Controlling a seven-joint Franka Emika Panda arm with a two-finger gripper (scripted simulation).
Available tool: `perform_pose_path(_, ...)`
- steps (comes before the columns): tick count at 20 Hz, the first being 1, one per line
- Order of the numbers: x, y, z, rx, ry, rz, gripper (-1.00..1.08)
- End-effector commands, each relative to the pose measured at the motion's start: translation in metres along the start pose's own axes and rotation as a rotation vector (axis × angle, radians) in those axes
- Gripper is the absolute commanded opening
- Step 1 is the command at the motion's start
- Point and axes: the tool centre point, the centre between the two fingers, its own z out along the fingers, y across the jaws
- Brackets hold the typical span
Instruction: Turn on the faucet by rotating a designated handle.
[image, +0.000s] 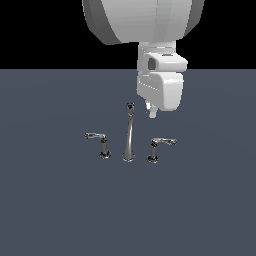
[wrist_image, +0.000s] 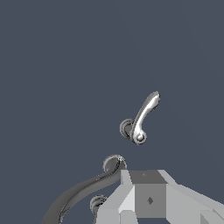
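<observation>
The chrome faucet stands on the dark floor, its tall slim spout (image: 129, 135) between two short lever handles. The handle (image: 161, 146) with its lever pointing to the exterior view's right stands just right of the spout. In the wrist view this handle (wrist_image: 142, 117) shows in full, apart from my fingers (wrist_image: 148, 199), and the curved spout (wrist_image: 87, 187) sweeps past beside them. My gripper (image: 151, 113) hangs at about the height of the spout's dark tip, above the handle and touching nothing. Its fingers look pressed together and hold nothing.
The mirror-image handle (image: 100, 141), its lever pointing to the exterior view's left, stands on the other side of the spout. Only its round base (wrist_image: 98, 203) shows in the wrist view. The dark flat floor (image: 60, 210) stretches all around the faucet.
</observation>
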Motion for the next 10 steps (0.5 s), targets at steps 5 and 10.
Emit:
perform_pose_path(5,0.032,-0.008,0.042,0.002,0.001,0.182,-1.0)
perform_pose_path(10,0.052,-0.01,0.066,0.003,0.002,0.289,-1.0)
